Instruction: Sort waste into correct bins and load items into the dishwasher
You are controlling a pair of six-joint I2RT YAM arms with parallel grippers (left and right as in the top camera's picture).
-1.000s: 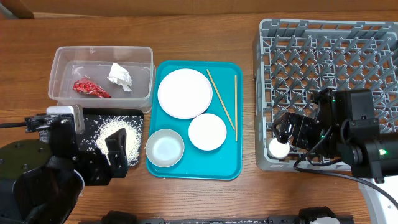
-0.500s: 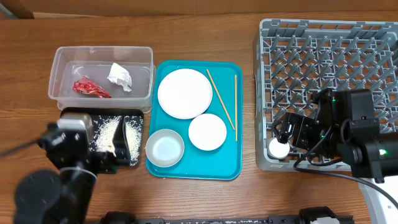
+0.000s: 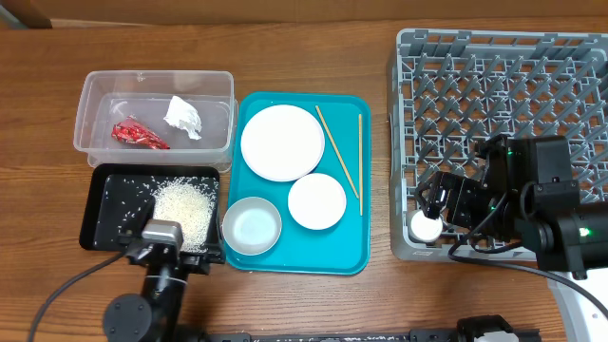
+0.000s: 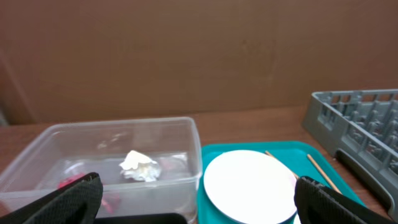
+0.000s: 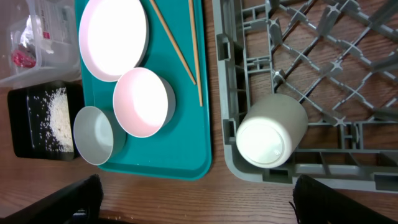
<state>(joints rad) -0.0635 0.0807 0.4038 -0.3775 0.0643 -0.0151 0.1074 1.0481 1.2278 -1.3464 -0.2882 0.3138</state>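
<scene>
The clear tub (image 3: 157, 76) holds the red wrapper (image 3: 141, 134) and the white tissue (image 3: 183, 116). The black tray (image 3: 104, 176) holds the rice (image 3: 183, 204). On the teal tray (image 3: 304, 256) lie the plate (image 3: 282, 142), a pale bowl (image 3: 316, 200), a grey-white bowl (image 3: 252, 226) and two chopsticks (image 3: 337, 152). A white cup (image 3: 426, 226) stands in the front-left corner of the grey dish rack (image 3: 494, 85). My right gripper (image 5: 199, 199) is open, just behind the cup (image 5: 272, 130). My left gripper (image 4: 199, 205) is open and empty, well above the table's front.
The left arm's base (image 3: 217, 337) sits at the front edge, just in front of the black tray. The right arm (image 3: 532, 199) hangs over the rack's front right part. Bare wood lies in front of the teal tray.
My left arm has come down over the front part of the black tray, uncovering most of the tray and rice. The right arm and cup have not moved.
</scene>
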